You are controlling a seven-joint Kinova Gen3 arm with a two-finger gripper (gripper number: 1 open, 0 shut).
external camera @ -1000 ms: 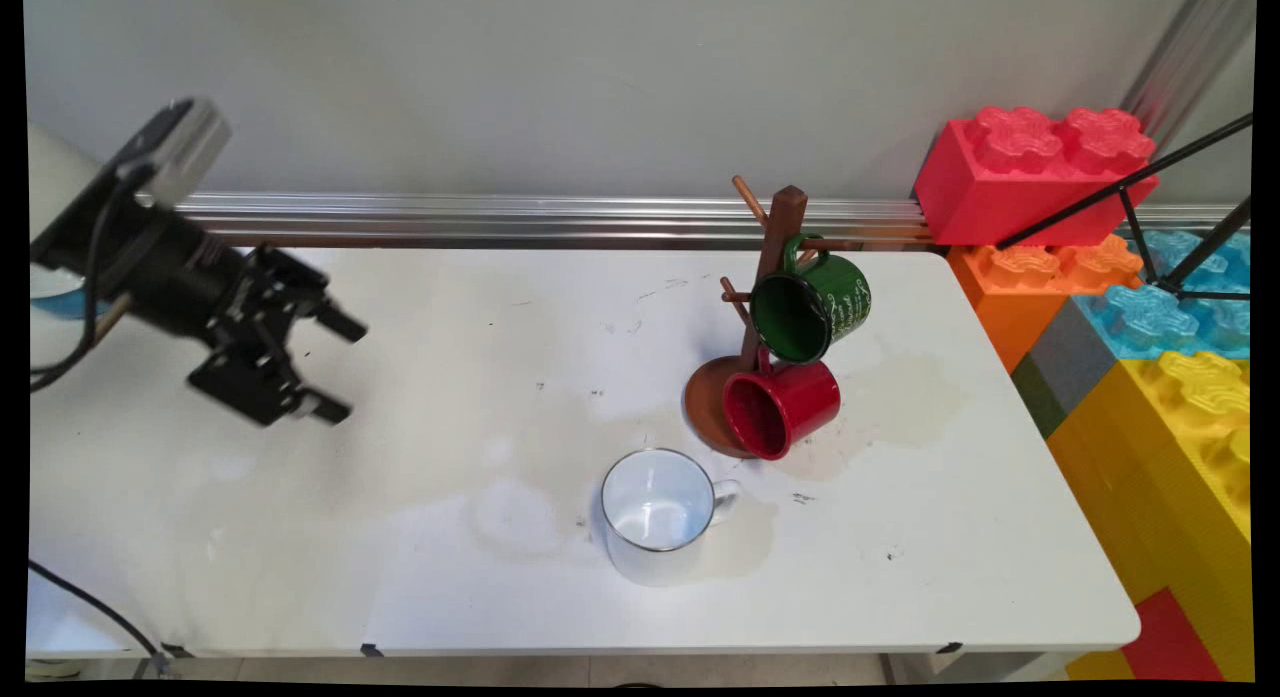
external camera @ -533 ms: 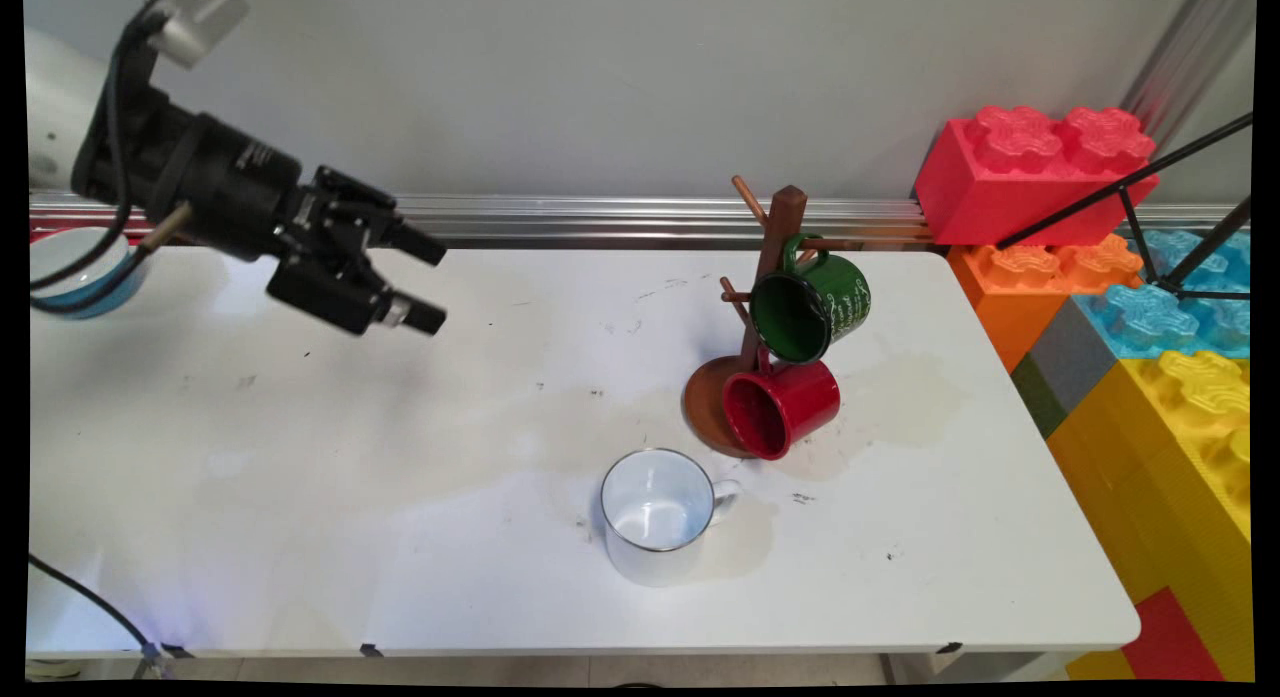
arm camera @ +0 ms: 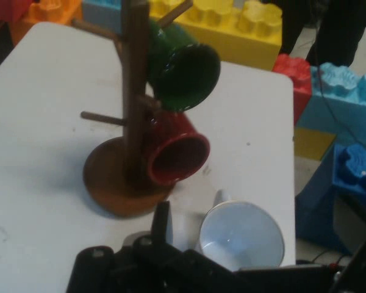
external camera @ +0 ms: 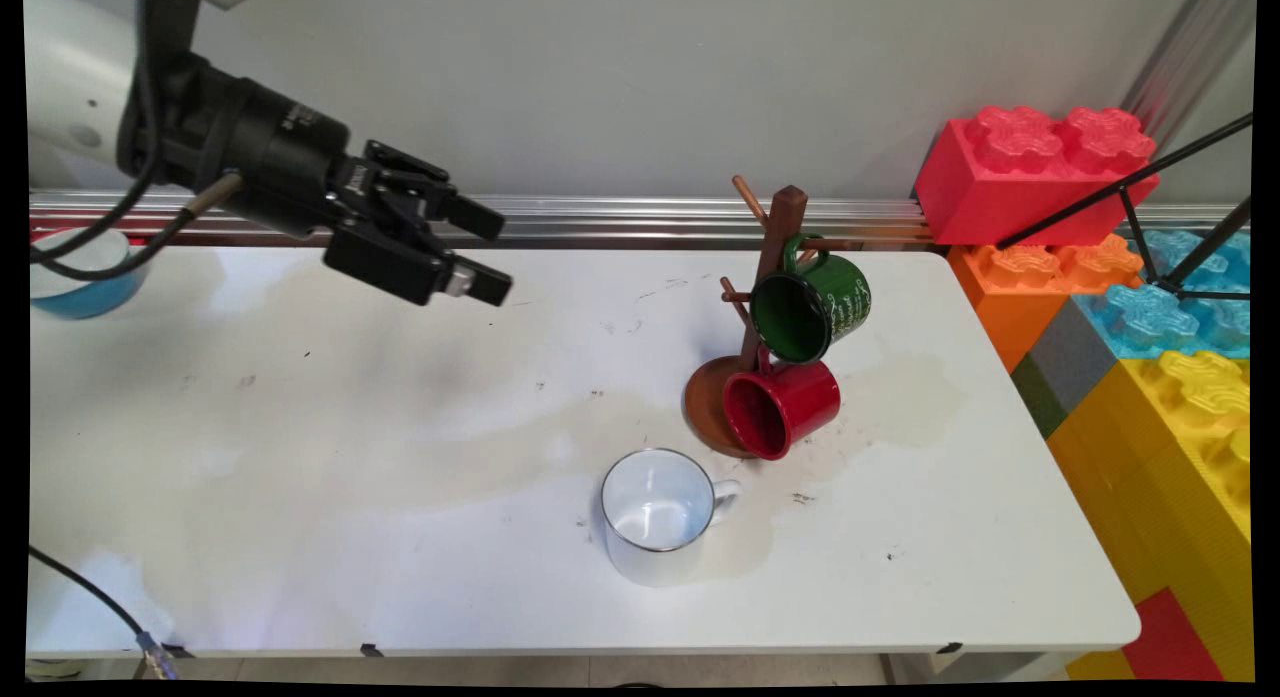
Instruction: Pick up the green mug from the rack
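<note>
Gripper [external camera: 488, 254] empty, fingers apart, high over far left table [external camera: 300, 477]. Risk: clipping mug tree [external camera: 775, 267], shaking off green mug [external camera: 812, 307] or red mug [external camera: 782, 407].

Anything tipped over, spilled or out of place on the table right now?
Nothing is tipped or broken. The white mug stands upright, apart from the wooden mug tree, where the green mug and red mug hang. The only oddity is faint, dried-looking stains on the table near the tree and white mug.
</note>
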